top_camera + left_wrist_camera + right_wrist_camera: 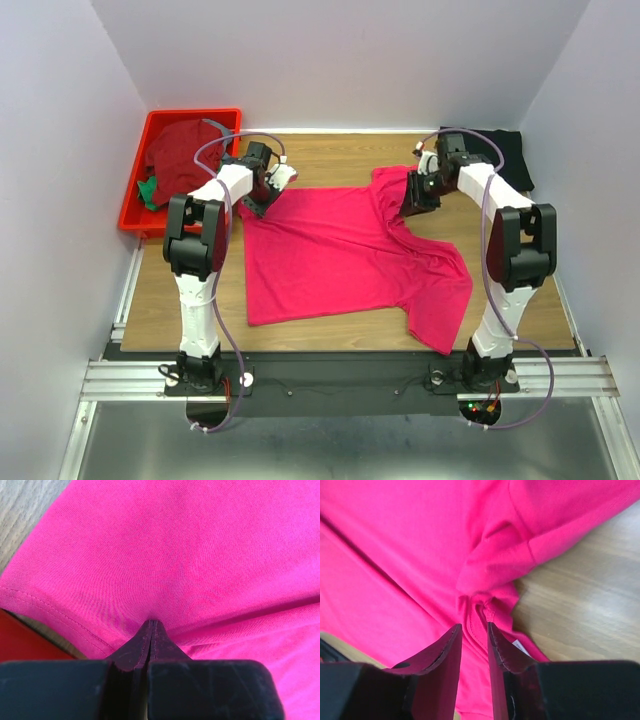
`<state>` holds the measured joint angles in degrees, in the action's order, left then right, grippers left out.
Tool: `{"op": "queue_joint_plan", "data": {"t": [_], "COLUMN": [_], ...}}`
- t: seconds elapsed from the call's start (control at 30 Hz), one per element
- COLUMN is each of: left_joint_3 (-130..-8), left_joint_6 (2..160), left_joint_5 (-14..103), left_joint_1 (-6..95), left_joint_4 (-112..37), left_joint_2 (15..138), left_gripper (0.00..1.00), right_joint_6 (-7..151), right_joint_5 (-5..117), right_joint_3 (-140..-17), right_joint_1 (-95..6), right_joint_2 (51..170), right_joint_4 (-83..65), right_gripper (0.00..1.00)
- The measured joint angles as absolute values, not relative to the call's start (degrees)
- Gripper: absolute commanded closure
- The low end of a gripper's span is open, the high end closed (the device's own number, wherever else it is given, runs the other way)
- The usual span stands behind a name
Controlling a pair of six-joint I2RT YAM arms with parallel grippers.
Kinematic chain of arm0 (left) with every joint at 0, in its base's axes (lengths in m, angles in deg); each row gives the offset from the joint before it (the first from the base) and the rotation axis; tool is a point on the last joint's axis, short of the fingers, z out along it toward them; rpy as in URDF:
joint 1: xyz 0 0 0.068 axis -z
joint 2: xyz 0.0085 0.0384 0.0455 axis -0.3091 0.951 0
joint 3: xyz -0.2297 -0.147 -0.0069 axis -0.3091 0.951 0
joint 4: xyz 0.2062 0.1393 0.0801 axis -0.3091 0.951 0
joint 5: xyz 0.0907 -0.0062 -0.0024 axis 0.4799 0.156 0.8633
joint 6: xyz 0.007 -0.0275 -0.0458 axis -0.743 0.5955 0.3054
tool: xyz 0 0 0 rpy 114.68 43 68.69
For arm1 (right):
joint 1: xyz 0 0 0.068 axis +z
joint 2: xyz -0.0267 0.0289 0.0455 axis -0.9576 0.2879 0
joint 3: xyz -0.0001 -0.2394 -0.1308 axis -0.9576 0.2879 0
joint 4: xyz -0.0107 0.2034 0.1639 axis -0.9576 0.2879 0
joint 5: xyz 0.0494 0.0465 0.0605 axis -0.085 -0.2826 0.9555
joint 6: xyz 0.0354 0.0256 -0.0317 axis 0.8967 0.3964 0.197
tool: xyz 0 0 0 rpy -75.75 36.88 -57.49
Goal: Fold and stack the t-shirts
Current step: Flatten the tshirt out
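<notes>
A bright pink-red t-shirt (340,255) lies spread on the wooden table, its right side rumpled and hanging over the near edge. My left gripper (258,205) is at the shirt's far-left corner; in the left wrist view it (151,622) is shut on a pinch of the pink cloth (200,555). At the shirt's far-right neck area, my right gripper (414,195) has its fingers apart. In the right wrist view it (474,625) straddles a bunched fold of the collar (487,607). A black t-shirt (505,150) lies at the back right.
A red plastic bin (133,215) stands at the back left, holding a dark red shirt (185,145) and a green one (150,190). White walls close in the table on three sides. Bare wood (590,605) shows beside the collar.
</notes>
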<state>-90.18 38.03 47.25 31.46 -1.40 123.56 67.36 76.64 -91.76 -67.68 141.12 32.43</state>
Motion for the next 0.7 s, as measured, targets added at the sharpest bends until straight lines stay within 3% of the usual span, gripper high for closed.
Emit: {"op": "queue_joint_plan", "data": {"t": [0.47, 0.7], "left_joint_3": [-90.2, -90.2], "left_joint_6": [38.2, 38.4], "left_joint_5": [47.3, 47.3], "left_joint_1": [31.5, 31.5], "left_joint_4": [-1.4, -1.4], "left_joint_2": [123.6, 123.6], "left_gripper": [0.98, 0.98], "right_joint_6": [66.5, 66.6], "right_joint_5": [78.8, 80.9], "right_joint_3": [-88.4, -90.1], "right_joint_1": [-66.9, -66.7], "right_joint_2": [146.1, 149.5], "right_joint_4": [33.8, 33.9], "right_gripper": [0.68, 0.64]}}
